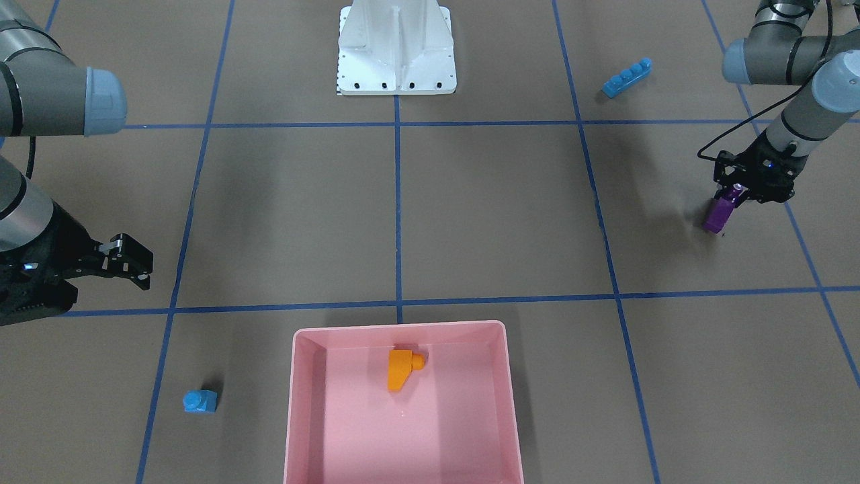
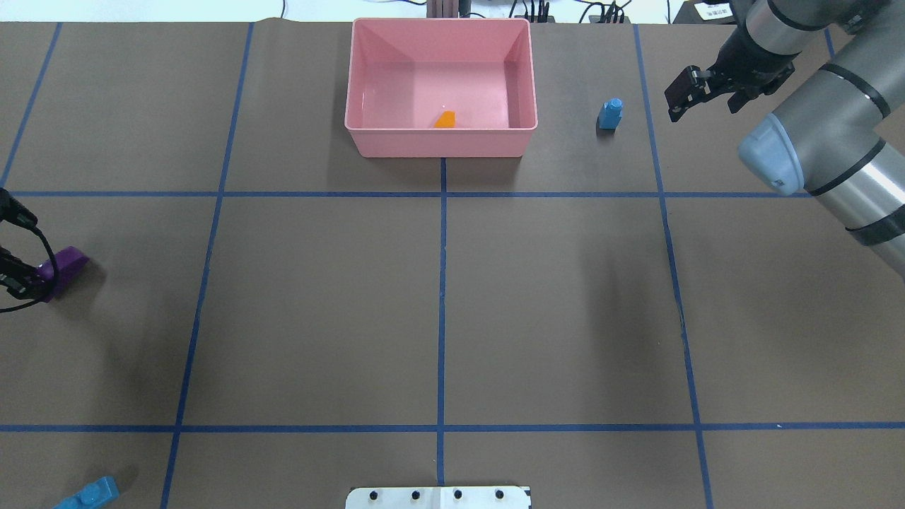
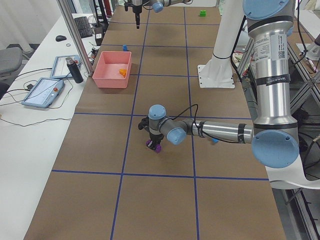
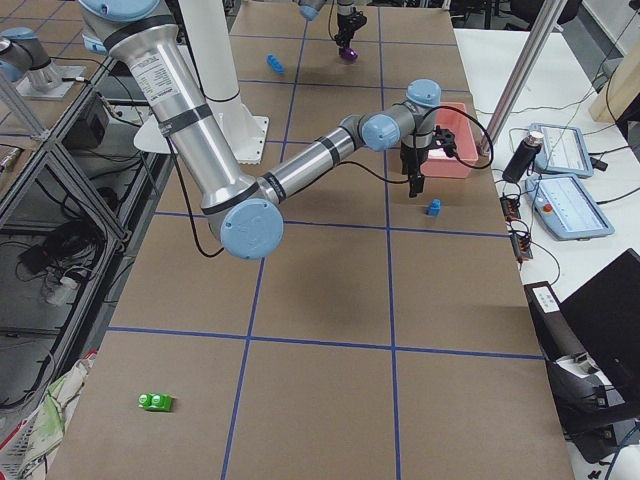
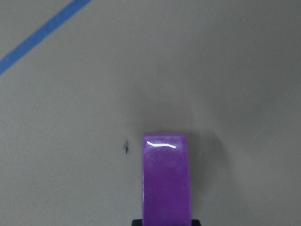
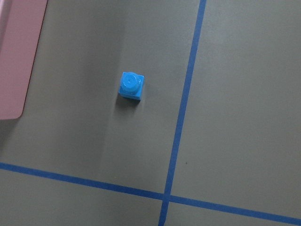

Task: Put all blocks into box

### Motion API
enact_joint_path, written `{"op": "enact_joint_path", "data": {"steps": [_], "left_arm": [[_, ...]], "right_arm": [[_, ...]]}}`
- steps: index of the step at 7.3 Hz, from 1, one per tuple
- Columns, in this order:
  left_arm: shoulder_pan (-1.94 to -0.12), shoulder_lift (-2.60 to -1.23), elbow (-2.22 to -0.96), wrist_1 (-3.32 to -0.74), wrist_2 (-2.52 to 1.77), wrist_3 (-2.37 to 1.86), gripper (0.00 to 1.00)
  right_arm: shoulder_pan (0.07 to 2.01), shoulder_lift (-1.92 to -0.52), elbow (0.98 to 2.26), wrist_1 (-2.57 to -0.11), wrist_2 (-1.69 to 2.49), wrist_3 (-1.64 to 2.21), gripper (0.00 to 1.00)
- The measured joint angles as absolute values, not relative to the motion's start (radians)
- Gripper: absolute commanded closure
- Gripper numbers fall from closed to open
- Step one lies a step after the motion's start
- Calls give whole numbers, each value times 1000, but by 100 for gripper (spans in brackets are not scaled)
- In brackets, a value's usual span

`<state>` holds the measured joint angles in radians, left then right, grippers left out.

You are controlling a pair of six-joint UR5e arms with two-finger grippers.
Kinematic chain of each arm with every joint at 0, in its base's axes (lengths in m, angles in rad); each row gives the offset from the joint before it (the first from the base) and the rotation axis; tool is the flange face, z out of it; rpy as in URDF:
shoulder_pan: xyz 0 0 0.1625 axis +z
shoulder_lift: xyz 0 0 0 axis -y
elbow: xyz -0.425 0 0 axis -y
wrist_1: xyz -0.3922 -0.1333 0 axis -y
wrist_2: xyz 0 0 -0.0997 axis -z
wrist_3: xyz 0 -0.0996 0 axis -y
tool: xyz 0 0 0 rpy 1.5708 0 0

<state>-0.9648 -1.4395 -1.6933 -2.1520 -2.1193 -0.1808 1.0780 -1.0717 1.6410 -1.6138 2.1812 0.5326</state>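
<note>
Right now the L gripper [image 1: 728,200] is clenched on the purple block [image 1: 716,216], pinching its upper end. The block hangs tilted, its low end at or just off the table [image 1: 470,222] (can't tell which), well apart from the box [image 1: 403,325]. The R gripper [image 1: 142,267] is spread w/ nothing in it, near the small blue block [image 1: 199,401], which sits beside the box.

The blocks look light, stiff, hard plastic, prob. a bit slick, not fragile. Best taken across flat opposite side walls, not on the studs or the slope, where pads could slip. The purple block is gripped off-centre, so it may swing.

Count: 5 blocks. Orange [image 1: 402,368] lies in the box and purple is held. Small blue, long blue [image 1: 627,77] & green [image 4: 155,402] lie loose on the table, the last two far from the box. 1 box, 2 grippers.
</note>
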Motion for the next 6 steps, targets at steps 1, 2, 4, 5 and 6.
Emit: {"op": "enact_joint_path", "data": {"steps": [1,2,4,5,6], "left_arm": [[-973,-1467,-1715,-2149,-2117,-284,100],[-979,-1525,-1730,-2139,-2118,-460,100],[-981,-1703,-1736,-2034,-2119,-733,100],[-980,-1811,-1731,-1950,-2119,-828,100],[-974,-1928,-1719,-1861,-2119,-910,100]], "right_arm": [[1078,-1078,1640,-1613,2179,525,0],[1078,-1087,1636,-1603,2177,518,0],[1078,-1110,1626,-1567,2175,511,0],[1077,-1113,1613,-1553,2174,513,0],[1077,-1114,1592,-1527,2173,516,0]]}}
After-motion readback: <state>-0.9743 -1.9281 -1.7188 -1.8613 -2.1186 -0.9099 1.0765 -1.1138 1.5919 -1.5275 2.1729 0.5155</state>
